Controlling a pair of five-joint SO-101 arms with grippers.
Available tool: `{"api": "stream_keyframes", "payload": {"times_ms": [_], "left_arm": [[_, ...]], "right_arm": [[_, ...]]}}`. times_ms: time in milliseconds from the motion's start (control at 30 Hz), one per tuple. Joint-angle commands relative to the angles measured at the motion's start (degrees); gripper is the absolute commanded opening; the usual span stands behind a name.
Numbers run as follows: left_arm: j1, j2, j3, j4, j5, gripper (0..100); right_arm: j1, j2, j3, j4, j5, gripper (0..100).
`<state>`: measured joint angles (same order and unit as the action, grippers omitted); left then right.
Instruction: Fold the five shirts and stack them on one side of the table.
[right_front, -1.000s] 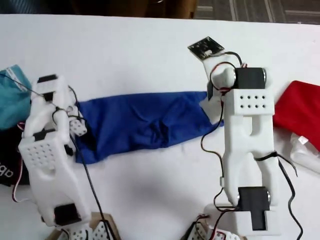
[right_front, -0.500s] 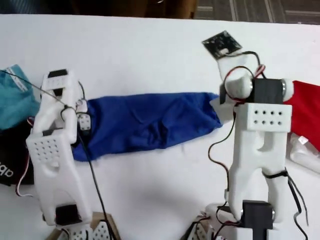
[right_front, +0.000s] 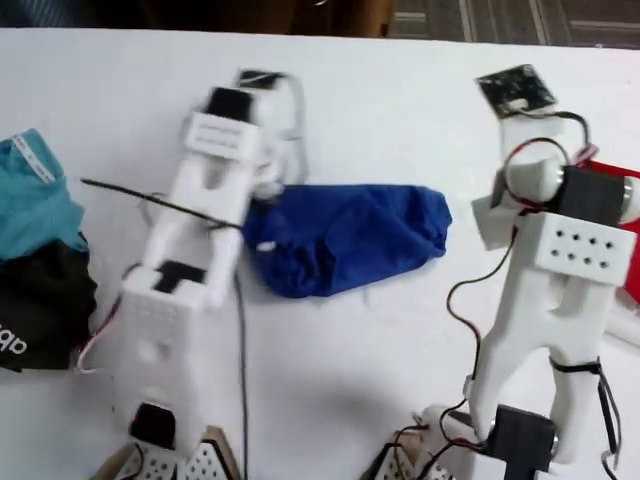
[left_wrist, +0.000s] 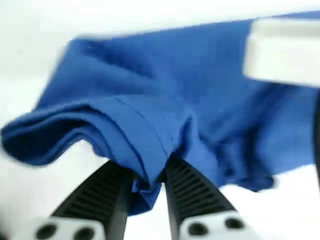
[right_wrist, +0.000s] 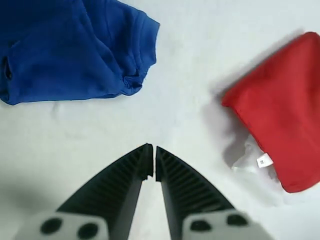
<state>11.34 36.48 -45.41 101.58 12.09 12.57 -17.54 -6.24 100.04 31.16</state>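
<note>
Since the last two frames had the blue shirt (right_front: 350, 235) pulled out as a long strip between both arms, the big change is that it's now a short doubled-over bundle on the bench (right_front: 400, 110). Left claw (left_wrist: 148, 172) is clamped on a folded hem of it, with cloth bunched between the fingers and draping away ahead of the tips. That arm has swung across from its end of the strip and carried that end over toward the other one. Right claw (right_wrist: 153, 155) has let go and backed off. Its fingers are closed to a hairline gap with nothing in them, and it hovers over bare bench. The shirt's near corner is ahead of it to one side and the red shirt (right_wrist: 280, 110) ahead to the other, neither touching it. So the half-fold looks made, but my read is it's rough: lumpy bundle, edges not squared, left claw not yet released. Likely needs a release, then a flatten or second fold before it goes anywhere. Stack side isn't obvious yet. Teal shirt (right_front: 35, 205) and black shirt (right_front: 40, 300) sit together well off to the outer side of the left claw, and the red one lies apart beyond the right arm. Progress guess: one shirt mid-fold; can't judge the others. Risk: the hem drags back with the claw if it opens late.
</note>
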Motion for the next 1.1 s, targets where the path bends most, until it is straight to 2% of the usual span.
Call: {"api": "stream_keyframes", "payload": {"times_ms": [0,167,367,500,600,867,967,1067], "left_arm": [[7.6,2.1,-8.7,-1.1,0.6,3],[16.0,11.2,-20.4,-2.8,0.4,3],[25.6,21.9,-32.5,-7.6,-4.3,3],[27.7,24.4,-39.6,-8.4,-7.9,3],[28.5,23.9,-42.3,-9.7,-14.0,3],[34.5,24.1,-42.4,-9.7,-21.6,3],[35.5,24.5,-42.2,-9.4,-25.1,13],[34.6,24.0,-41.8,-9.8,-23.1,26]], "right_arm": [[4.1,-1.8,-0.2,1.0,0.1,1.9],[9.5,-2.5,-0.2,1.0,0.8,1.9],[13.3,-5.0,-0.2,1.0,10.4,1.9],[17.0,-6.2,-0.2,0.9,10.9,1.9],[19.6,-6.2,-0.2,0.9,10.9,1.9],[20.1,-6.2,-0.2,0.8,10.9,1.9],[20.4,-6.3,-0.2,0.9,10.9,1.9],[20.5,-6.3,-0.2,1.0,11.0,1.9]]}}
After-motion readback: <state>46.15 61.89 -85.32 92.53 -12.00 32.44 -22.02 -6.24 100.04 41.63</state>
